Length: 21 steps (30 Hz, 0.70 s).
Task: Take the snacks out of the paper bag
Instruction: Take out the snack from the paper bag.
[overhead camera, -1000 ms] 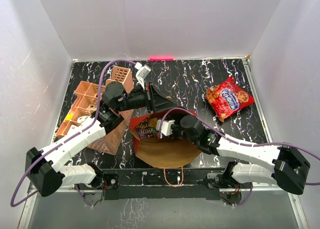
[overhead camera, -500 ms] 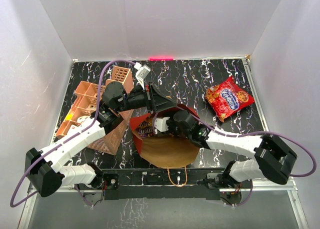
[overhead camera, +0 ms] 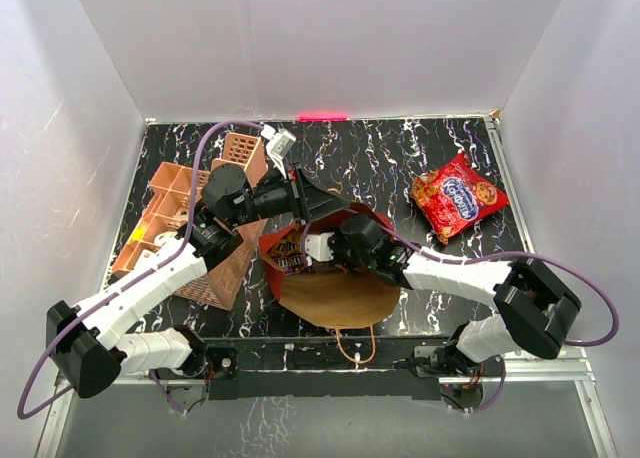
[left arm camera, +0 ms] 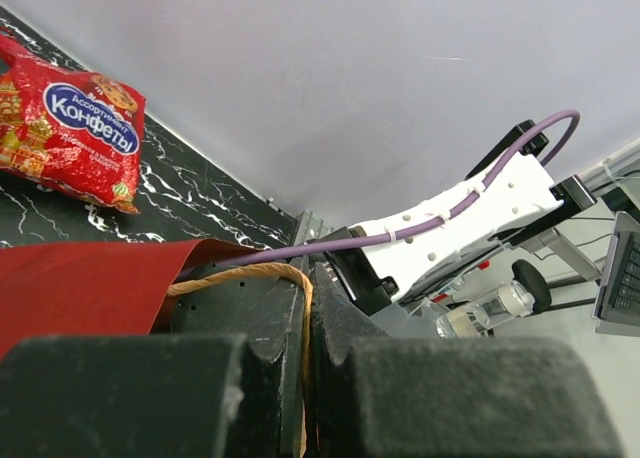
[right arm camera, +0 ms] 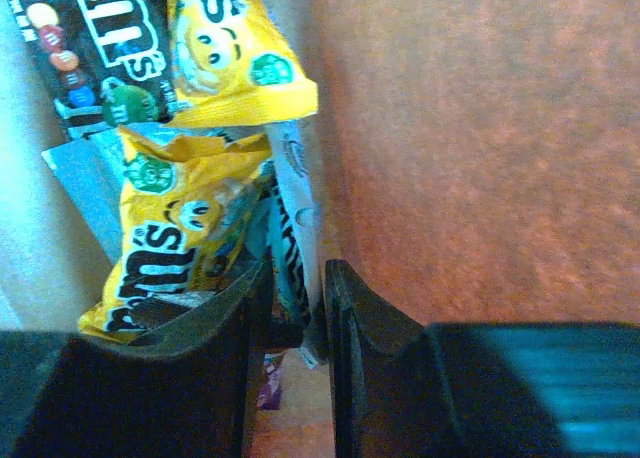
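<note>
The paper bag, dark red outside and brown inside, lies open near the front middle. My left gripper is shut on its twisted paper handle and holds the rim up; the red wall shows beside it. My right gripper is inside the bag mouth, its jaws closing on a silver-blue packet. Yellow packets and a brown packet lie against it, with a purple one lower down. The red cookie bag lies on the table at the right, also in the left wrist view.
A salmon-pink lattice organizer fills the left side, with a taller lattice piece behind it. White walls close in the table on three sides. A pink tape strip marks the back edge.
My right gripper has pushed left and deeper into the bag mouth, onto the packets. My left gripper still holds the handle and has hardly moved.
</note>
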### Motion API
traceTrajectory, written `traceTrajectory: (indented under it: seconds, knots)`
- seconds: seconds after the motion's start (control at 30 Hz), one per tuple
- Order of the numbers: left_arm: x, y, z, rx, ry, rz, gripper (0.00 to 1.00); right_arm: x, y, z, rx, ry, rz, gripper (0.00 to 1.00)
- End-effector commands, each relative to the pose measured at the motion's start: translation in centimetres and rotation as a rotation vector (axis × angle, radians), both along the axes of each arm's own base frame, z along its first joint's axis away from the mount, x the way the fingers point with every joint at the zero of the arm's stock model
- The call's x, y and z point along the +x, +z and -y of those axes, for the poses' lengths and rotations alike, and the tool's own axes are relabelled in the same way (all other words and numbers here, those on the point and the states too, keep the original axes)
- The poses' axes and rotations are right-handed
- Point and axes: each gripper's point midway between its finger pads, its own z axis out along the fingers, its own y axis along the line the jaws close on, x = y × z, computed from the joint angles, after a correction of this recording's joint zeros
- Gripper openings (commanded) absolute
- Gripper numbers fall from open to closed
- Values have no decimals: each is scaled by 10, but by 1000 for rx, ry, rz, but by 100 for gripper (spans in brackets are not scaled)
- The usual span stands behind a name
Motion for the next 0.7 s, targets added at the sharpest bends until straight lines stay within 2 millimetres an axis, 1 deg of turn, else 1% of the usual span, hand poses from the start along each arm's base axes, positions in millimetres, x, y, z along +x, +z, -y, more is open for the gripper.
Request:
traceTrajectory:
  seconds: [0.0,0.17,0.2,0.27,0.33,0.37,0.5,0.53,0.57,0.67]
  knots:
    - [-9,47,-13,-74,30,111,0,0,6,-11,43,24,-31,30]
    - [-7,45,-13,-68,38,104,0,2,1,-8,34,0,-37,27]
    - [-7,44,-13,-65,39,102,0,3,1,-8,32,-4,-35,25]
    - [-6,43,-13,-63,47,98,0,5,6,-10,46,-9,-32,17]
    - [-4,42,-13,-58,56,94,0,4,14,-15,76,-5,-34,8]
    - [-3,41,-13,-55,61,94,0,2,19,-17,93,3,-40,7]
    - [1,39,-15,-47,86,89,0,-11,43,-26,182,59,-58,7]
    - [1,39,-15,-46,91,90,0,-15,49,-26,211,67,-61,7]
    - [2,39,-16,-45,100,90,0,-19,60,-25,246,73,-52,7]
    - [6,38,-17,-41,124,90,0,-30,77,-22,314,83,-54,7]
